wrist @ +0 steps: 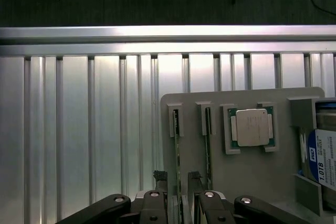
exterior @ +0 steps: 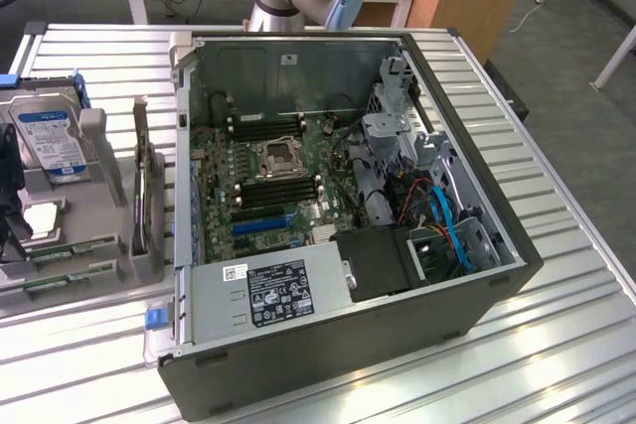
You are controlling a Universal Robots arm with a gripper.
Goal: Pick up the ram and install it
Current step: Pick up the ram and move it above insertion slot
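Two thin green ram sticks stand on edge in slots of a grey holder. My gripper is open, its two black fingers astride the first ram stick and just clear of its sides. The second ram stick stands beside it, outside the fingers. In the exterior view the ram sticks lie in the holder at the exterior view's left. The open computer case shows the motherboard with its black memory slots beside the processor socket.
The holder also carries a square silver processor chip and a blue-labelled hard drive. A slatted aluminium table bears the holder and the case. Cables and a drive cage crowd the case's right side.
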